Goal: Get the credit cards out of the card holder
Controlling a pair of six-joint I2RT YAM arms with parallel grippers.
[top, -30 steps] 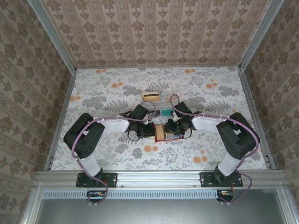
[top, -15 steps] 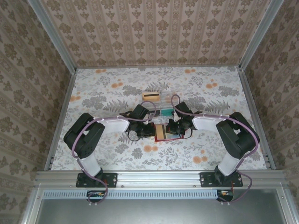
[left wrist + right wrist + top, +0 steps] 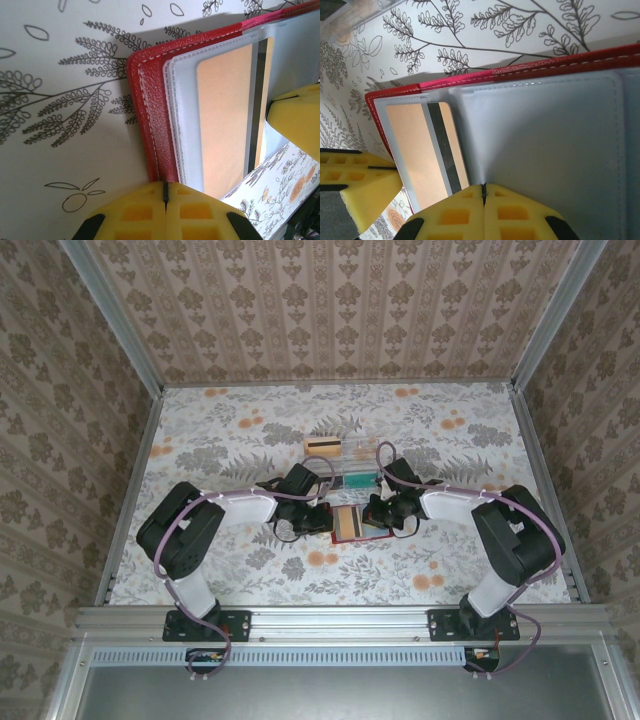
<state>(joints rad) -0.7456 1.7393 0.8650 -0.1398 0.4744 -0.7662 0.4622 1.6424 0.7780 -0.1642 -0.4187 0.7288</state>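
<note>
The red card holder (image 3: 364, 538) lies open on the table between both grippers, its red cover (image 3: 152, 110) and grey-blue inside (image 3: 545, 140) showing. A tan credit card (image 3: 222, 115) with a dark stripe (image 3: 442, 150) sits in a clear sleeve inside it. My left gripper (image 3: 165, 186) is shut on the holder's red edge, at its left end (image 3: 322, 521). Near the holder's middle, my right gripper (image 3: 376, 517) is shut, and a grey-blue leaf of the holder creases into its jaw line (image 3: 483, 187). Any whitish card is hidden.
A clear plastic compartment tray (image 3: 350, 475) stands just behind the holder, with another tan card (image 3: 322, 445) at its far left. The floral table (image 3: 230, 440) is walled on three sides. Each wrist view shows the other gripper's yellow fingers (image 3: 297, 120) (image 3: 355, 180).
My right gripper has shut and shifted a little to the right. The tan card in the holder has slid slightly to the right. The left arm has held still.
</note>
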